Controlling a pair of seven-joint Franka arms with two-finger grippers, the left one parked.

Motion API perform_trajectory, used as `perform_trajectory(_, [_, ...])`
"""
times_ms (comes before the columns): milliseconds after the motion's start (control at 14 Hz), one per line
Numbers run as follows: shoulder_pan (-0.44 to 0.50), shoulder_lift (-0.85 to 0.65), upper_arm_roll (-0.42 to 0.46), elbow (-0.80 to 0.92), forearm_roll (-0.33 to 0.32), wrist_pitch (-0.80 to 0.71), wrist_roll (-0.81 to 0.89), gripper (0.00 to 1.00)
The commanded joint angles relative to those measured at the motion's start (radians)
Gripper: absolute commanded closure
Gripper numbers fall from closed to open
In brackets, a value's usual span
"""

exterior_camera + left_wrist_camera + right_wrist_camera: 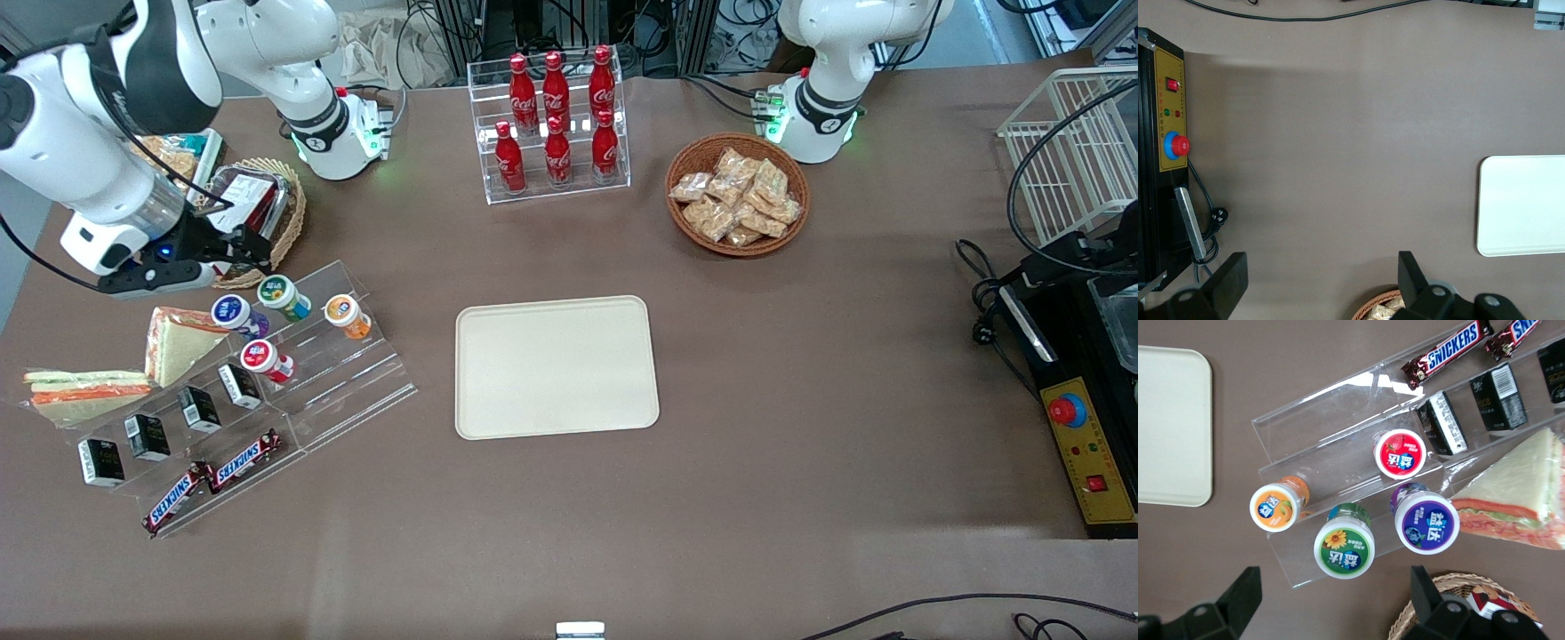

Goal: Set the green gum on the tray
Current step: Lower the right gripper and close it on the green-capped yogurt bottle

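hovering above the green gum (1344, 549) on its clear rack, gripper (1331, 607) with jaws apart, tray (556, 367) bare

A brown table (800, 427) under even light, cables (569, 22) crowding its edge farthest from the camera.

Glossy plastic green gum (1344, 550) lid, clear acrylic rack (1358, 463), prob. matt tray (556, 366).
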Motion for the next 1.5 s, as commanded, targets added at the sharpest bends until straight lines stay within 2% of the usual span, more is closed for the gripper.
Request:
perform_trajectory(0, [0.0,-0.034,-0.001,-0.111,-0.006,0.104,0.005,0.01])
perform_trajectory(500, [0.002,-0.015,-0.001,-0.232,-0.006,0.276,0.007,0.01])
perform_trajectory(857, [0.003,0.034,0.0,-0.232,-0.006,0.32,0.054,0.01])
perform_trajectory(929, [0.005,0.04,0.002,-0.231,-0.006,0.321,0.07,0.04])
perform_trajectory(1000, [0.005,0.043,0.003,-0.229,-0.006,0.321,0.082,0.15])
perform_trajectory(1143, [0.02,0.045,0.003,-0.226,-0.006,0.321,0.102,0.44])
perform_trajectory(1357, [0.02,0.051,0.003,-0.22,-0.006,0.32,0.104,0.64])
perform_trajectory(1429, [0.02,0.051,0.003,-0.218,-0.006,0.317,0.104,0.64])
